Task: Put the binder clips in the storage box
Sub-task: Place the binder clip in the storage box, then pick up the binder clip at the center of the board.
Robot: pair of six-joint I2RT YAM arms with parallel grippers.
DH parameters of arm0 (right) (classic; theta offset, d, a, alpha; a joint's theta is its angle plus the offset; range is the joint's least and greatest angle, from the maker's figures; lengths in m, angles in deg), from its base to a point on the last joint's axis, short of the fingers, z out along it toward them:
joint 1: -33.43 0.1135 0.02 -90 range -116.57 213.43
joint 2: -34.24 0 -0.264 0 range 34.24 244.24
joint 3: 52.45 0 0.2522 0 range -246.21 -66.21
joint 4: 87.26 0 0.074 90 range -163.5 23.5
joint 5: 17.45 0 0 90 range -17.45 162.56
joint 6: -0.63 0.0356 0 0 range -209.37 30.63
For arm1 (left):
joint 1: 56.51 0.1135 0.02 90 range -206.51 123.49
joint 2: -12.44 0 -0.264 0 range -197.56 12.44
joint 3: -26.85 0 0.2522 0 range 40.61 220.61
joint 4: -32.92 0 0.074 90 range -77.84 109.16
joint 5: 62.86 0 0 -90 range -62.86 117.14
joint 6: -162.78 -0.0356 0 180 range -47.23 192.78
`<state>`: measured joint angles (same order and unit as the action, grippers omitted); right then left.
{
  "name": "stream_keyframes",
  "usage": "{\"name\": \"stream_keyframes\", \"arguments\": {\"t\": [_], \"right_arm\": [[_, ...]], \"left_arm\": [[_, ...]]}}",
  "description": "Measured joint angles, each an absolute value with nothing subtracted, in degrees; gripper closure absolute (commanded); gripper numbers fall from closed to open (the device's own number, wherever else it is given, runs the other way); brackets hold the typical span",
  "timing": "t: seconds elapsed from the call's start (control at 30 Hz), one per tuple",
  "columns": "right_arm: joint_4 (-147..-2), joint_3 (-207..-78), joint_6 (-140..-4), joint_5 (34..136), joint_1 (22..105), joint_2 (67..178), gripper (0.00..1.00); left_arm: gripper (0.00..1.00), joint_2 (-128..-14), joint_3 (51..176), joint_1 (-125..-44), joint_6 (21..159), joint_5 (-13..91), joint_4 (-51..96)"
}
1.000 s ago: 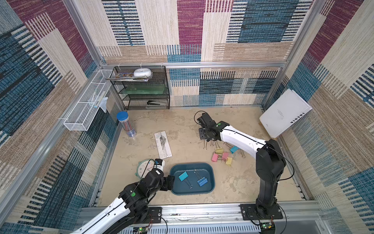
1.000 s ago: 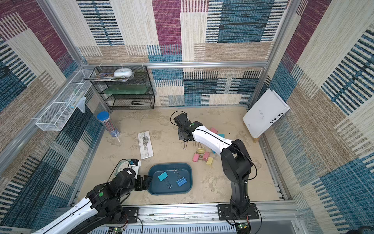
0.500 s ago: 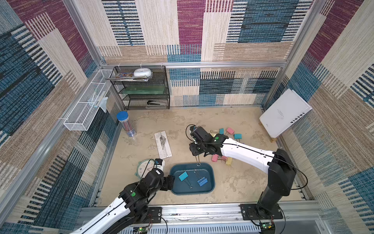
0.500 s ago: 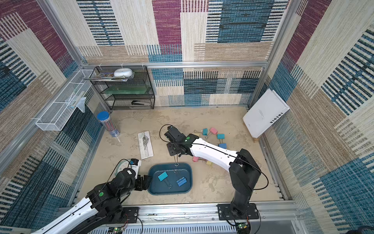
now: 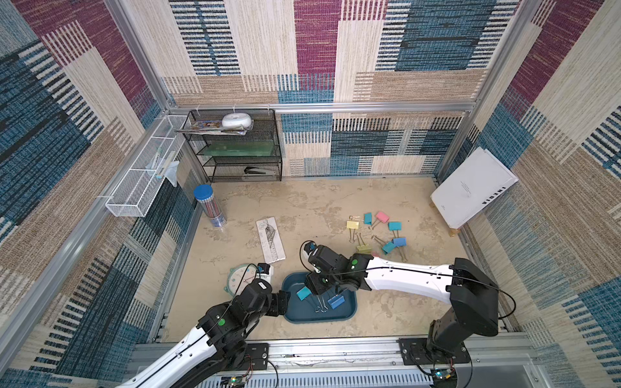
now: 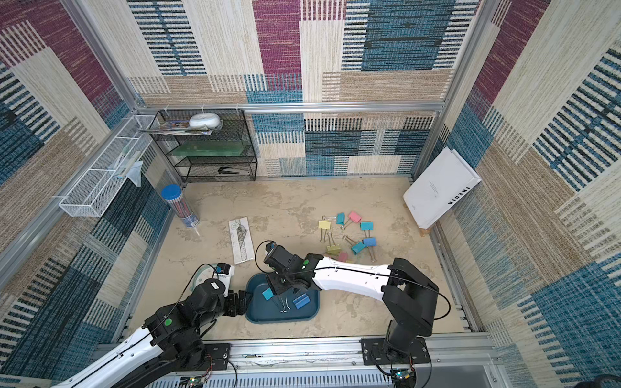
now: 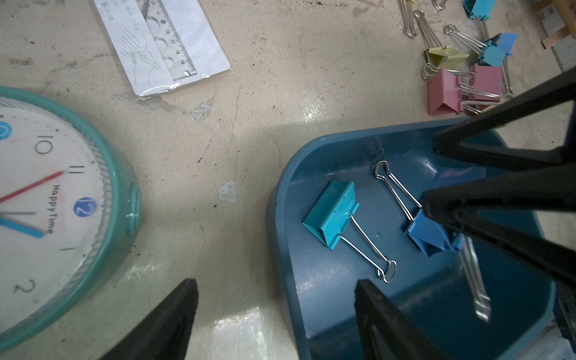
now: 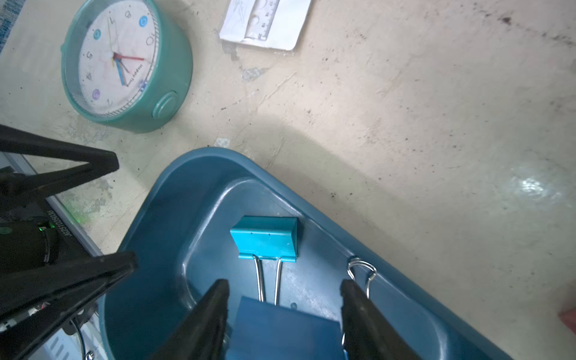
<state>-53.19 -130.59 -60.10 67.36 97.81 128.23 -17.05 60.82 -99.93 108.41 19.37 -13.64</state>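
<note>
The right gripper (image 8: 284, 283) hangs over the storage box (image 5: 336, 315) with its jaws parted. A blue clip (image 8: 285, 327) hangs between its fingertips, and a teal clip (image 8: 265, 238) rests on the box floor just below that one. The left gripper (image 7: 276, 281), jaws spread wide and holding nothing, straddles the box's end wall on the left arm's side. The remaining binder clips (image 5: 399, 241) lie scattered on the table (image 5: 302, 208) beyond the box's far side, the nearest close to it.
</note>
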Motion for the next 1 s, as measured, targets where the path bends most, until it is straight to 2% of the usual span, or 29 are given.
{"name": "stream_keyframes", "arguments": {"t": [0.1,0.23,0.33,0.47,0.63,0.77,1.0], "right_arm": [[-53.62,-130.83,-60.20,66.49,97.90,125.52,0.11],[-52.35,-132.54,-60.77,63.06,97.55,123.73,0.00],[-51.39,-133.61,-62.35,59.52,94.77,121.33,0.01],[-52.90,-130.86,-64.31,53.51,86.07,114.44,0.01],[-58.54,-125.85,-65.21,59.04,69.62,109.85,0.00],[-60.42,-126.09,-65.17,65.68,62.71,114.33,0.00],[-57.58,-134.02,-65.43,66.86,61.88,128.43,0.01]], "left_arm": [[0.17,-17.16,60.82,-99.93,108.41,19.37,-13.64],[0.17,-17.31,60.82,-99.93,108.41,19.37,-13.62],[0.17,-17.31,60.82,-99.93,108.41,19.37,-13.60],[0.17,-17.34,60.82,-99.93,108.41,19.37,-13.46],[0.17,-17.31,60.82,-99.93,108.41,19.37,-13.46],[0.17,-17.29,60.82,-99.93,108.41,19.37,-13.44],[0.17,-17.23,60.82,-99.93,108.41,19.37,-13.44]]}}
